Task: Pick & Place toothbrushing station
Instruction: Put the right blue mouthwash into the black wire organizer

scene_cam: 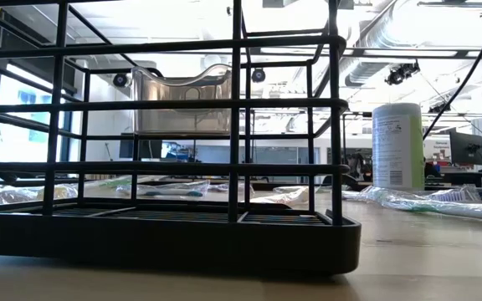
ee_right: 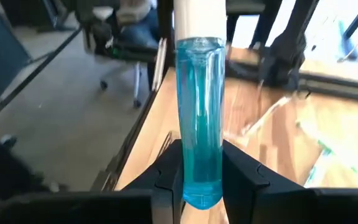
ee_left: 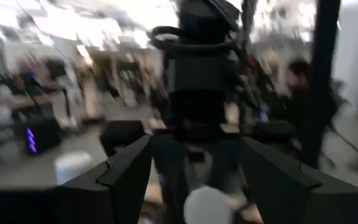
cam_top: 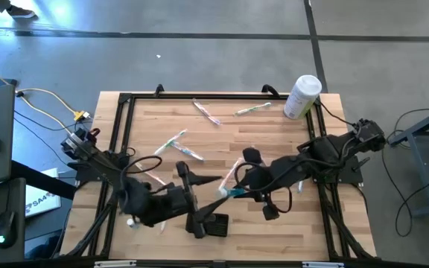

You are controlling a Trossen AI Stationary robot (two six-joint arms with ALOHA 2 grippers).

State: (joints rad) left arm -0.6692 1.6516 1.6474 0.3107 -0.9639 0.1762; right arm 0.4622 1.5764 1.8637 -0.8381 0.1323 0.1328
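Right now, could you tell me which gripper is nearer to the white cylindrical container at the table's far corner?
Right. The right gripper, shut on a small bottle of blue liquid, sits mid-table, diagonally below the white container. The left gripper is open, farther left.

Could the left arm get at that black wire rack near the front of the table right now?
Probably yes. The left pincer is open and empty, and sits much higher than the black rack. The right pincer, shut on a small bottle of blue liquid, hangs close, so they might crowd.

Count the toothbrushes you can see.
About 8: two toothbrushes by the far edge, two left of centre, one at centre, two by the left arm, one by the right arm; arms may hide more.
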